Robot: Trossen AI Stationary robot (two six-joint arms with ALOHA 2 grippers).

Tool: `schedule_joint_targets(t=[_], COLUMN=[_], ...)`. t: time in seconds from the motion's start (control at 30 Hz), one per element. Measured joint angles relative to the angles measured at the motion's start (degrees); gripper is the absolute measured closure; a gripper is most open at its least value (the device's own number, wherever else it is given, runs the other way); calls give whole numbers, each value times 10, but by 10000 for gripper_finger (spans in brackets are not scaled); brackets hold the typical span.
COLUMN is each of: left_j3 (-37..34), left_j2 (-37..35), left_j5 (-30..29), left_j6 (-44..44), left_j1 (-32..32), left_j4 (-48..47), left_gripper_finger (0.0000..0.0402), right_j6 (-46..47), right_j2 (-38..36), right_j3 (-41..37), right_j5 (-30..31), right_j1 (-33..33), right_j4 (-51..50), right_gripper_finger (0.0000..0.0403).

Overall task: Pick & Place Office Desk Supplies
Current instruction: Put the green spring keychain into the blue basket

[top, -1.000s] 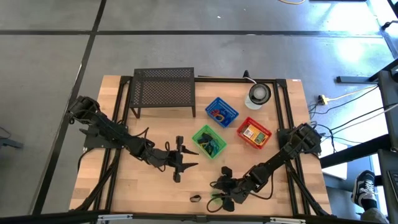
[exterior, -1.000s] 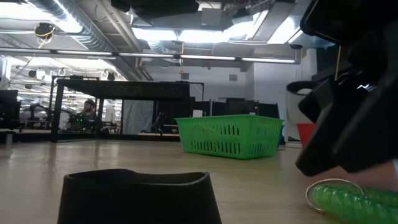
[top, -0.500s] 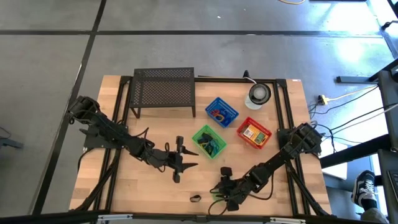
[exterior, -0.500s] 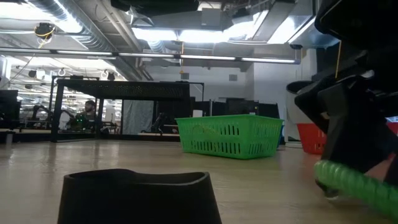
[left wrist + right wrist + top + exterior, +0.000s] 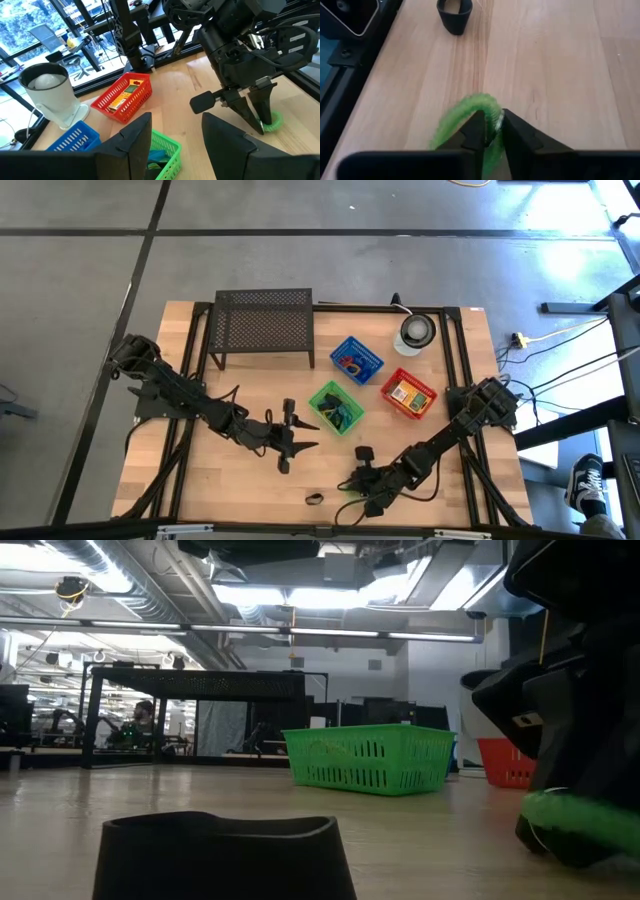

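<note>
A green coiled loop (image 5: pixel 465 111) sits at the table's near edge, with my right gripper (image 5: pixel 493 131) shut on it; the high view shows that gripper (image 5: pixel 357 495) low over the wood. A small black loop (image 5: pixel 314 499) stands on its edge on the table just left of it, large in the low view (image 5: pixel 220 855). My left gripper (image 5: pixel 300 445) hovers open over the table's middle, its fingers (image 5: pixel 135 142) holding nothing. Green (image 5: pixel 336 407), blue (image 5: pixel 356 360) and red (image 5: pixel 408 393) baskets hold other supplies. My right gripper pinches one strand of the green coiled loop (image 5: pixel 489 114) between its two fingertips. The fingers slant down from the table's right side, as the left wrist view shows (image 5: pixel 260 112). The rest of the loop (image 5: pixel 272 121) curves out beside the fingertips, down at the table's surface.
A black mesh rack (image 5: pixel 262 325) stands at the far left. A round white and grey object (image 5: pixel 416 332) sits at the far right. The three baskets fill the middle right. Bare wood lies between the two grippers and along the near left.
My right gripper has shut on the green coiled loop, which lay flat between its open fingers a second ago. The loop has been drawn in and has changed shape. The gripper has shifted slightly toward the table's right edge.
</note>
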Motion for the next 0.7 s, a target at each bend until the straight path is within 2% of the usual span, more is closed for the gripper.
schedule_joint_targets(t=[0.2, 0.4, 0.57, 0.7], left_j3=[0, 0, 0, 0], left_j2=[0, 0, 0, 0], left_j5=[-2, -41, -85, -116], left_j6=[0, 0, 0, 0], left_j1=[0, 0, -1, -9], left_j4=[0, 0, 0, 0], left_gripper_finger=[233, 233, 234, 238], right_j6=[4, 8, 32, 18], right_j2=[1, -4, -39, -78], right_j3=[-1, -3, 23, 55], right_j5=[28, 59, 166, 264], right_j1=[1, -1, 0, 0], right_j4=[13, 52, 58, 62], right_gripper_finger=[385, 385, 382, 381])
